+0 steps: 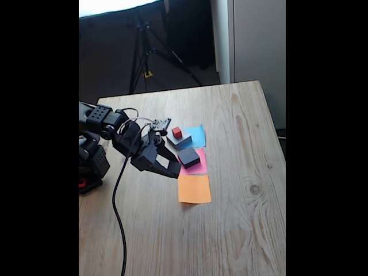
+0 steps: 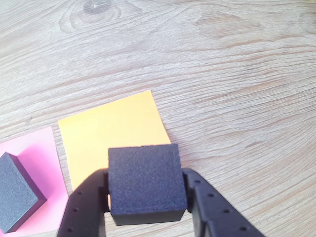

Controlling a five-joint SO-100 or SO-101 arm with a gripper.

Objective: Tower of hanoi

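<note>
Cube above paper square

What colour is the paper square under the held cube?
Orange, clearest in the wrist view, beneath the black cube in the gripper.

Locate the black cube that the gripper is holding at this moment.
In the wrist view the small black cube sits at bottom centre, clamped in the gripper, over the near edge of the orange paper square, right of the pink square.
</note>
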